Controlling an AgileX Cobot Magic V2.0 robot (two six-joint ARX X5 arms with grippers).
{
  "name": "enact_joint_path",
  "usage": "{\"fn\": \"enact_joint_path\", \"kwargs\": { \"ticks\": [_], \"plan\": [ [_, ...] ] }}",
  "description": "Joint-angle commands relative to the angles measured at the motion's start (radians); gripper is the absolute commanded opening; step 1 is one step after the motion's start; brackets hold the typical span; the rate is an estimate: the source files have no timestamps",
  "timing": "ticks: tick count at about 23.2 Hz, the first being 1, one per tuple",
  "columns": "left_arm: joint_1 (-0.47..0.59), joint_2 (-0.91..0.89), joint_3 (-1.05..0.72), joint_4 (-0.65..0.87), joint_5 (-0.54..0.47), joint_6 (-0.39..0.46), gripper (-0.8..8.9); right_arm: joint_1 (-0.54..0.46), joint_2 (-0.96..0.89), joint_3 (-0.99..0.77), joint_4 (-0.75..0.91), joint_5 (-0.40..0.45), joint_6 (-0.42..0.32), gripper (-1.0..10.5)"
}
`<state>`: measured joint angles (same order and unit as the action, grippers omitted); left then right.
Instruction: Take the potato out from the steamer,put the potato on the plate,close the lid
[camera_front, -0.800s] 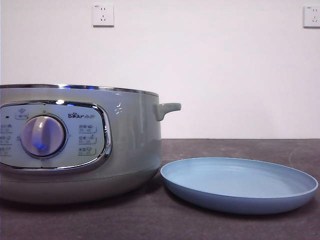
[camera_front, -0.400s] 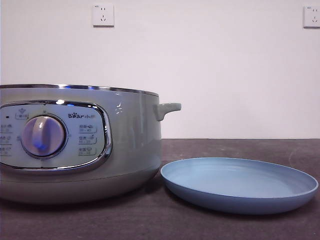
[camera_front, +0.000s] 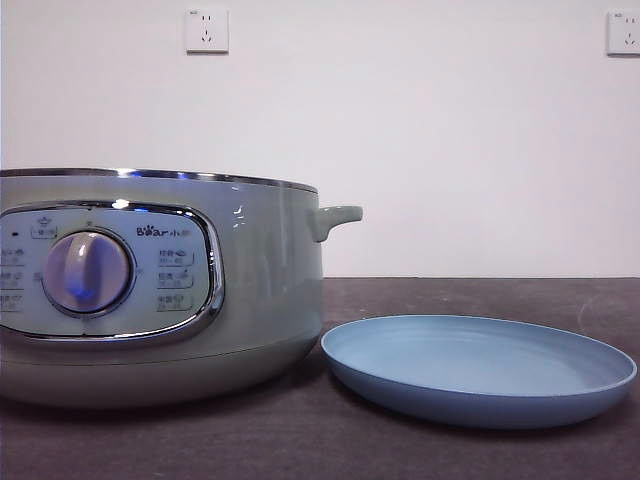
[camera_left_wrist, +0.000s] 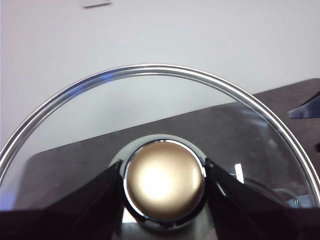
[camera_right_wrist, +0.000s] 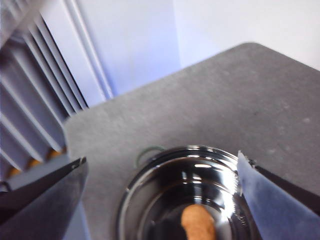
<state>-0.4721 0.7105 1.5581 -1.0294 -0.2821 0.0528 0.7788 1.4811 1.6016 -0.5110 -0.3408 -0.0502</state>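
White wall with two sockets (camera_front: 206, 30) backs the dark table (camera_front: 480, 295), which runs bare behind and to the right of the things. On the left of the front view stands the steamer (camera_front: 265, 290), its top open, chrome rim showing and its stubby handle (camera_front: 335, 217) pointing toward the plate (camera_front: 478, 405); the chrome-framed control panel (camera_front: 180, 270) reads "Bear" beside the round dial (camera_front: 87, 272), with small labels too fine to read. Empty and light blue, the plate sits just beside the steamer's base, its near edge close to the pot wall; whether they touch cannot be told. In the left wrist view the left pincer (camera_left_wrist: 164, 182) is closed on the knob of the glass lid (camera_left_wrist: 75, 130), one black jaw on each side of its shiny cap, with the lid held up in front of the wall. Seen from the right wrist, the right pincer (camera_right_wrist: 160, 200) hangs above the steamer's shiny inner pot with its jaws spread wide, holding nothing, and the potato (camera_right_wrist: 199, 222) lies on the pot's bottom between them. Neither arm enters the front view, which looks the same as a second ago.
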Motion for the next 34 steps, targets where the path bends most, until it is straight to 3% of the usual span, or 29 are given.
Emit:
{"fn": "enact_joint_path", "kwargs": {
  "ticks": [1,5,14,19,26,34],
  "plan": [
    [0.000,-0.052,0.019,0.026,-0.064,0.012,-0.09,0.029,0.094,0.060,-0.032,0.074,-0.063,5.0],
    [0.001,-0.112,0.019,-0.001,-0.111,0.007,-0.09,0.043,0.213,0.133,-0.085,0.116,-0.106,5.0],
    [0.001,-0.171,0.019,-0.097,-0.143,-0.028,-0.09,0.048,0.421,0.182,-0.126,0.116,-0.136,5.0],
    [0.000,-0.171,0.019,-0.116,-0.143,-0.052,-0.09,0.049,0.499,0.182,-0.135,0.192,-0.180,5.0],
    [0.000,-0.171,0.019,-0.117,-0.143,-0.052,-0.09,0.054,0.566,0.182,-0.202,0.189,-0.232,4.6],
    [0.000,-0.171,0.019,-0.119,-0.142,-0.052,-0.09,0.056,0.602,0.182,-0.247,0.157,-0.239,4.6]
  ]
}}
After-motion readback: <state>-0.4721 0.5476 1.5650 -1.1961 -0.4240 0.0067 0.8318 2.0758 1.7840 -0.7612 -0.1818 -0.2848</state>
